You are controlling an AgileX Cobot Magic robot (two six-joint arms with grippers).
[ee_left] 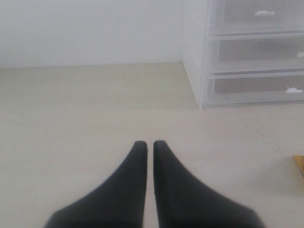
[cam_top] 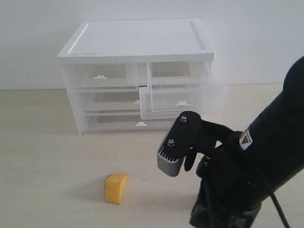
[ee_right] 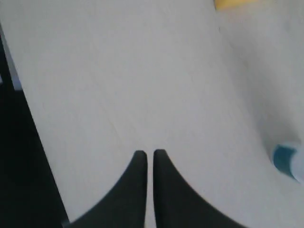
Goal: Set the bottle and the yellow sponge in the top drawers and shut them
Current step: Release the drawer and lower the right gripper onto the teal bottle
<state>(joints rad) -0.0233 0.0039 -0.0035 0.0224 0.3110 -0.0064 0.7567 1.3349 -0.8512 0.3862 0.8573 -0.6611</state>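
1. My right tool [ee_right: 150,156] is clenched tip to tip with nothing between its jaws. My left tool [ee_left: 150,145] is clenched and empty too, hanging over bare bench [cam_top: 47,156] in front of the cabinet [cam_top: 137,40], off one front corner.
2. The bottle [ee_right: 285,160] shows only as a blurred teal patch at the edge of the right wrist view, on the bench beside my right tool but apart from it. The exterior view does not show it. I judge my right arm [cam_top: 266,156] hides it, so I cannot place it exactly against the cabinet.
3. The yellow sponge [cam_top: 116,188] sits on the bench well out in front of the cabinet, untouched.
4. The right top drawer [cam_top: 178,102] stands pulled out of the cabinet and looks empty. The left top drawer [cam_top: 99,76] is pushed in.
5. I take the step in hand to be fetching the bottle. To do it well I should:
   - release the right tool fully before I come down;
   - swing across until the bottle sits centred between the jaws;
   - grip the body below the cap;
   - lift it high enough to clear the open drawer's front wall.
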